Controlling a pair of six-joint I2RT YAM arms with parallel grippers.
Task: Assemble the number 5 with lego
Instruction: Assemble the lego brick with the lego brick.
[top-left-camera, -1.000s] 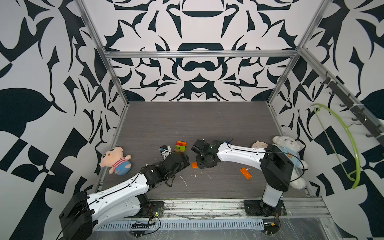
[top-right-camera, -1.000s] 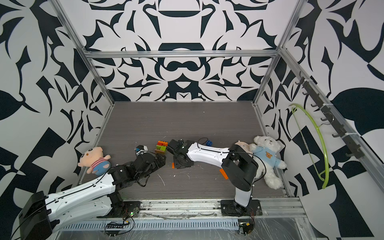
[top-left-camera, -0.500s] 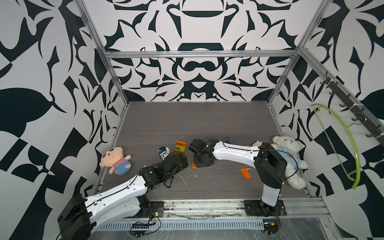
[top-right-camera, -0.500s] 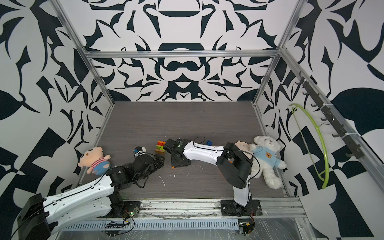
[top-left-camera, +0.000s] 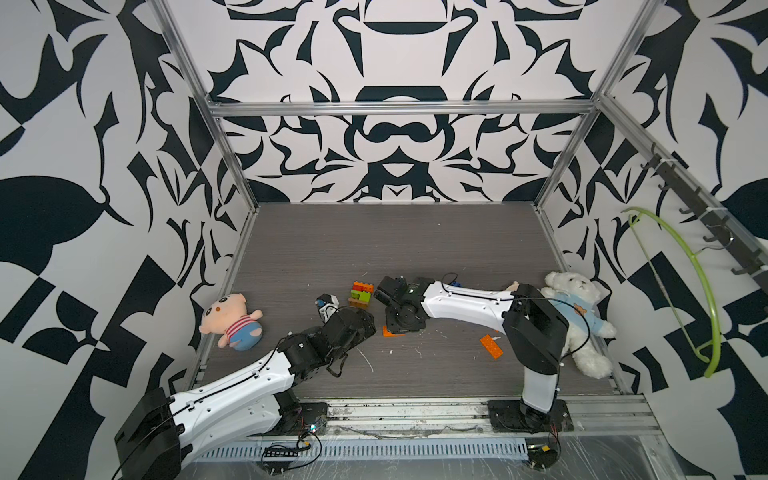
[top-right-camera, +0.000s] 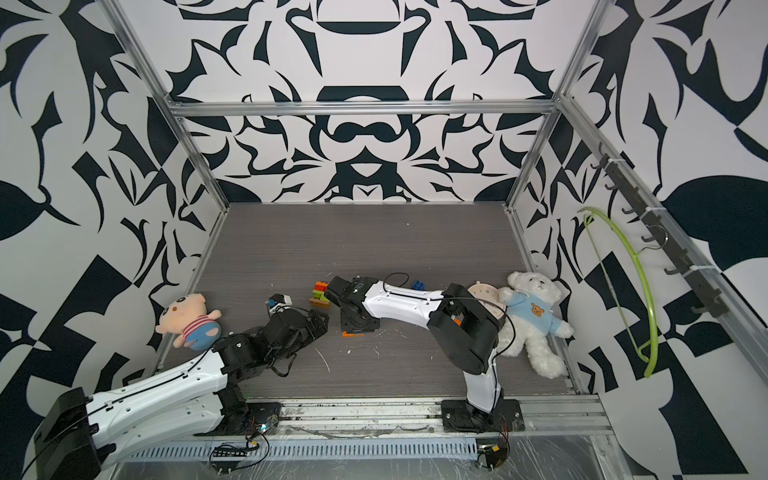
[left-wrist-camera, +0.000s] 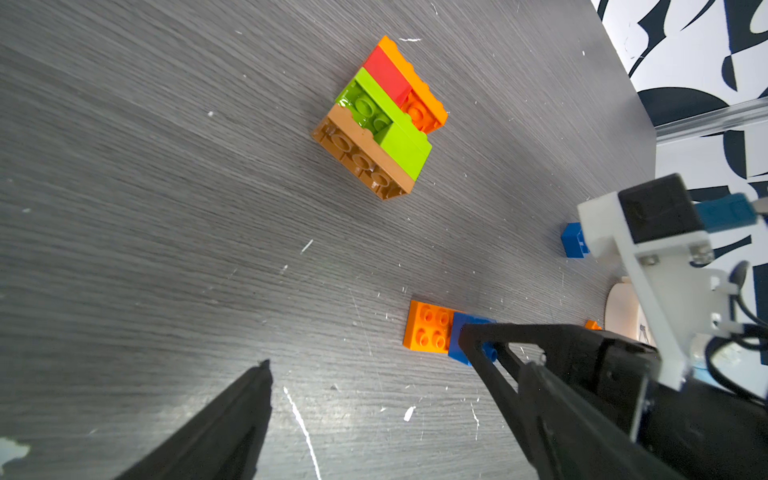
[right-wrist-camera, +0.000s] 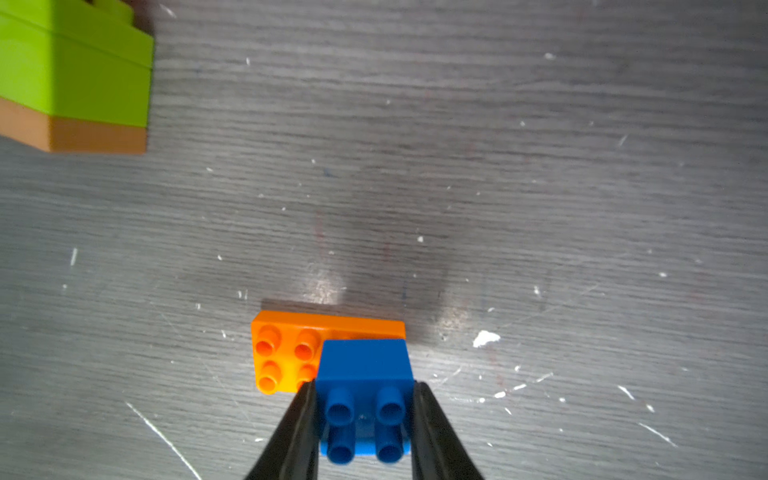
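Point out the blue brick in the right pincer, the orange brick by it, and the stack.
blue brick (right-wrist-camera: 363, 359): right wrist view, smooth face.
orange brick (right-wrist-camera: 282, 353): right wrist view, studded top.
stack (left-wrist-camera: 405, 151): left wrist view, green brick's side.

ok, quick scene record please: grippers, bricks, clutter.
right gripper: shut on small blue square lego brick
placement: blue brick over one end of flat orange oblong lego brick on grey table; seating unclear
left gripper: open, empty, close by
build: stack of tan, lime green, red and orange lego bricks, untouched
loose: second orange oblong brick; second blue brick
clutter: pink pig plush; white teddy bear plush
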